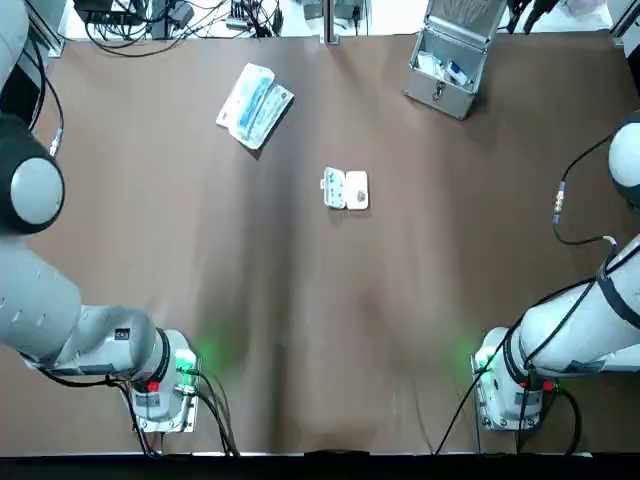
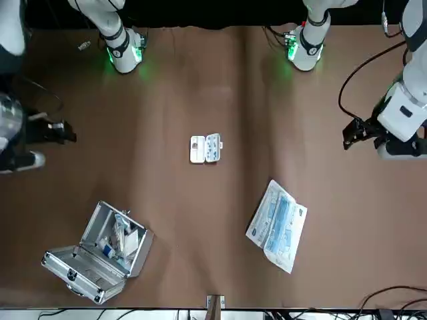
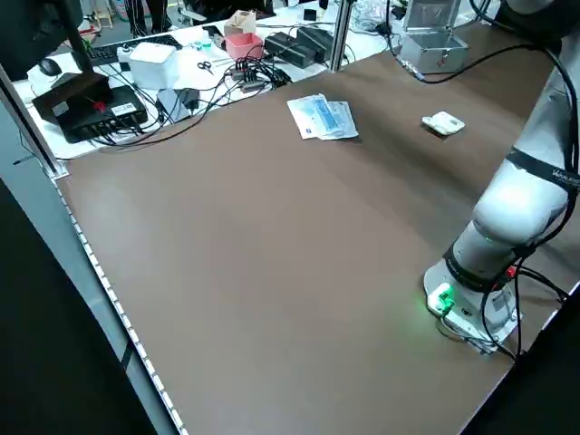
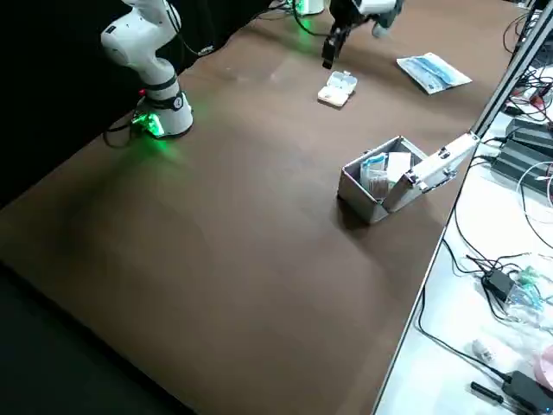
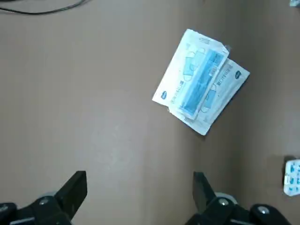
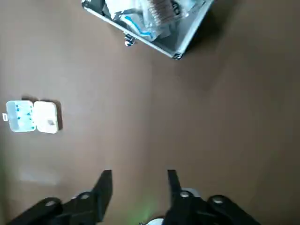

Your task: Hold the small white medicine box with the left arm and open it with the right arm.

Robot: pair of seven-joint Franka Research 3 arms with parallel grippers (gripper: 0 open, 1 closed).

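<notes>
so the small white medicine box (image 1: pixel 346 189) sits mid tabletop (image 1: pixel 300 320), long axis 9-to-3, at 3 o'clock from the spread left fingers (image 5: pixel 75 187) and 9 o'clock from the spread right fingers (image 6: pixel 104 185), neither arm clearly nearer.

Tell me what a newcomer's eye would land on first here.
First comes the small white medicine box, alone at mid-table and showing two side-by-side halves. Next are the open metal case toward the far right corner and the blue-and-white packets on the far side, left of centre. The left gripper and right gripper hang open above the table's sides, touching nothing.
</notes>
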